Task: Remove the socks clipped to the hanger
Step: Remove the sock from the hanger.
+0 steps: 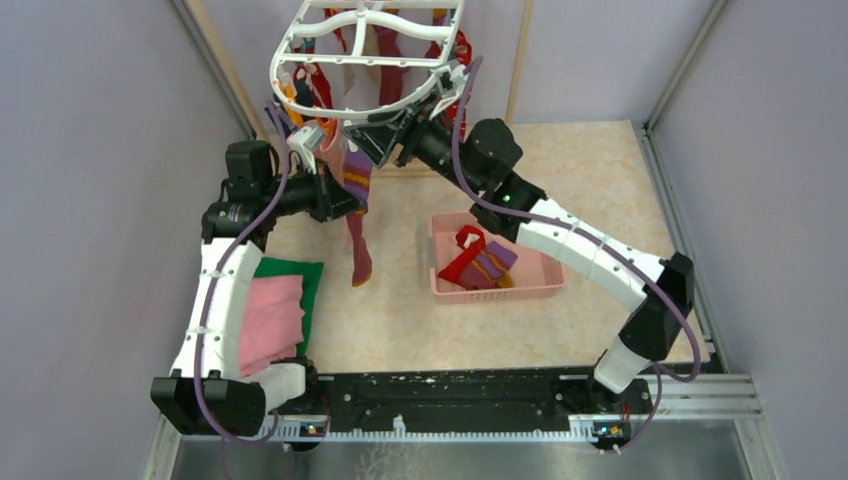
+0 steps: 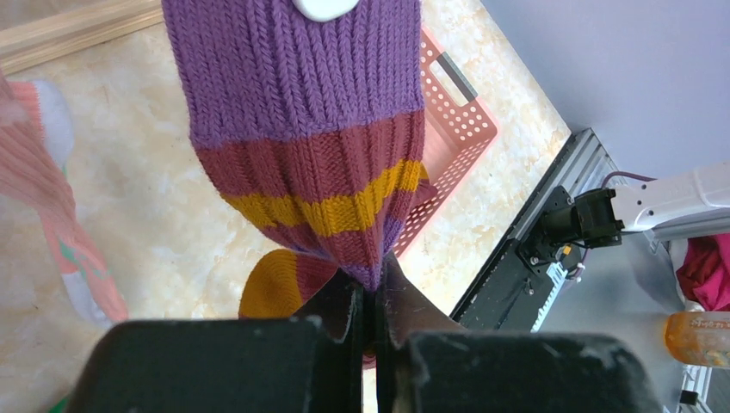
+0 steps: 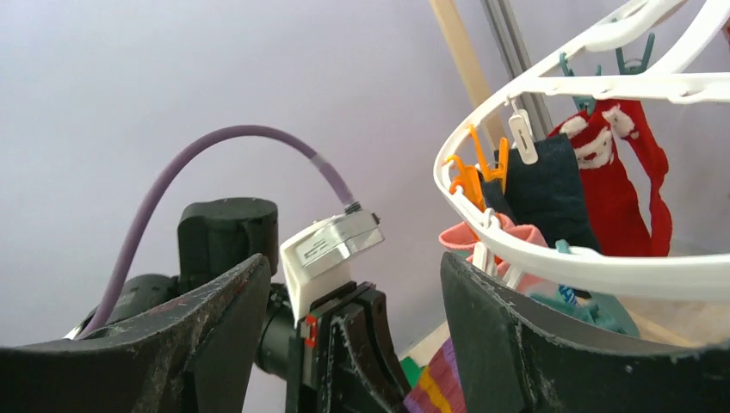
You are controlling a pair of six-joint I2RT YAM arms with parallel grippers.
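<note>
The white hanger (image 1: 370, 45) hangs at the back with red socks (image 1: 390, 70) and others clipped to it. My left gripper (image 1: 348, 190) is shut on the lower part of a purple-striped sock (image 1: 357, 172) with maroon and yellow bands. The left wrist view shows the same sock (image 2: 301, 129) pinched between the closed fingers of that gripper (image 2: 376, 292), with a white clip (image 2: 323, 7) at the top of the sock. My right gripper (image 1: 378, 138) is open and empty just under the hanger rim (image 3: 551, 258), beside a navy sock (image 3: 542, 189) and a red white-patterned sock (image 3: 620, 172).
A pink mesh basket (image 1: 545, 285) at mid-table holds a red sock and a purple-striped sock. The maroon foot of the held sock (image 1: 360, 250) hangs down below the left gripper. Folded pink and green cloths (image 1: 275, 310) lie at the left. A wooden pole (image 1: 520, 60) stands behind the hanger.
</note>
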